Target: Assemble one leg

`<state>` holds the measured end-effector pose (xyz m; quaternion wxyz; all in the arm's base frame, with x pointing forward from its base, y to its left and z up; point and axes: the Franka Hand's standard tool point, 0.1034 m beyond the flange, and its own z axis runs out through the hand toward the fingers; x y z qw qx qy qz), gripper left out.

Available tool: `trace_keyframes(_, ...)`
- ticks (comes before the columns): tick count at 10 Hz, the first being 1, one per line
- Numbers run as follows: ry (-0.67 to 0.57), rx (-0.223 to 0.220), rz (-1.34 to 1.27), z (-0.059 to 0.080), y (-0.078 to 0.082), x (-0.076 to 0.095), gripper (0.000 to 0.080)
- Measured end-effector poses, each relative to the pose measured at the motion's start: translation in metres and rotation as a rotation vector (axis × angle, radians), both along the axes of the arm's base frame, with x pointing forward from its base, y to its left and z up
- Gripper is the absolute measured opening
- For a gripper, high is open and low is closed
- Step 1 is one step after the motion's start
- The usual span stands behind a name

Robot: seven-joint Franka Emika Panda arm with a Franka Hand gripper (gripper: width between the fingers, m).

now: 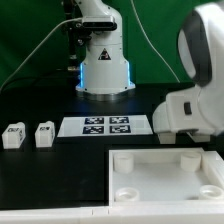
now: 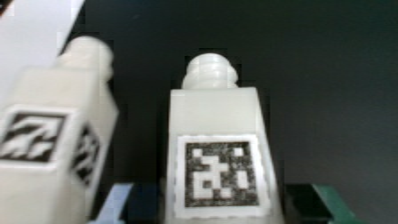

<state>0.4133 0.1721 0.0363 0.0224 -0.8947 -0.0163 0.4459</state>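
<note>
In the wrist view two white legs with black-and-white tags lie side by side on the black table. One leg (image 2: 217,140) lies between my fingers, its rounded peg end pointing away from me. The other leg (image 2: 63,130) lies close beside it. My gripper (image 2: 228,203) is closed on the middle leg and holds it. In the exterior view two more legs (image 1: 13,135) (image 1: 44,134) stand at the exterior view's left. My gripper is visible there at the right.
The large white panel (image 1: 150,165) with round corner sockets lies at the front right of the exterior view. The marker board (image 1: 105,126) lies in the middle, in front of the robot base (image 1: 103,70). A white surface (image 2: 27,30) shows beyond the second leg.
</note>
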Motion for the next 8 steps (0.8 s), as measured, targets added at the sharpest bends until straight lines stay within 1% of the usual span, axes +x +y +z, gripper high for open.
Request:
trace_keyframes(1, -0.04, 0.013, 0.004, 0.018, -0.002, 0.012, 0.0291)
trace_keyframes(2, -0.125, 0.023, -0.001, 0.036, -0.003, 0.025, 0.0291)
trace_keyframes(3, -0.253, 0.035, -0.008, 0.054, -0.006, 0.038, 0.0291)
trace_keyframes(4, -0.377, 0.048, -0.01, 0.072, -0.012, 0.046, 0.0291)
trace_keyframes(5, -0.442, 0.057, -0.009, 0.086, -0.019, 0.051, 0.0291)
trace_keyframes(6, -0.564, 0.062, -0.024, 0.098, -0.027, 0.065, 0.0291)
trace_keyframes(7, -0.707, 0.063, -0.038, 0.11, -0.036, 0.072, 0.0291)
trace_keyframes(8, -0.767, 0.056, -0.048, 0.118, -0.043, 0.067, 0.0291)
